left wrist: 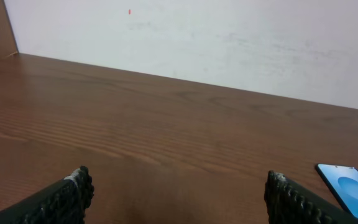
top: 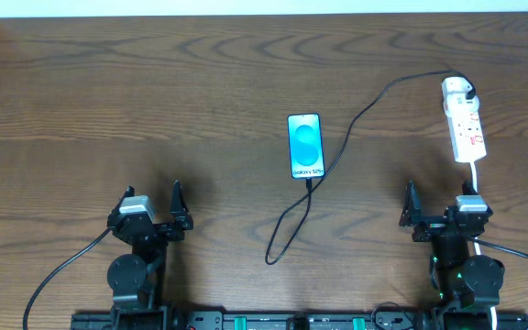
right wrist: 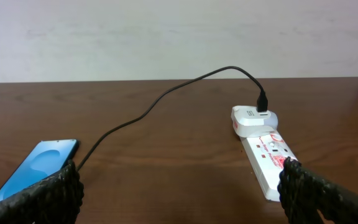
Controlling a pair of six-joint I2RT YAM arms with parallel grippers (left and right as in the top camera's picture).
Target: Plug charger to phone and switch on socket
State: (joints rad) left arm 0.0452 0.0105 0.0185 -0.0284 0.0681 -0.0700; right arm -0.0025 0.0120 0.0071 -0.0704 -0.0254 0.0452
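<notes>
both your left gripper and right gripper sit spread and empty by the front edge. the thin, limp black charger cable trails from the white power strip near the back right corner to the slim blue-screened phone mid-table. pinch it near the stiffer tip, since the light phone will likely slide.

The screen of the phone reads "Galaxy S25+" near its bottom

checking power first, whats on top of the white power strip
A white plug sits on the far end of the power strip, with the black charger cable entering it. The outlet under that plug is covered; the switch position is unreadable.
</notes>
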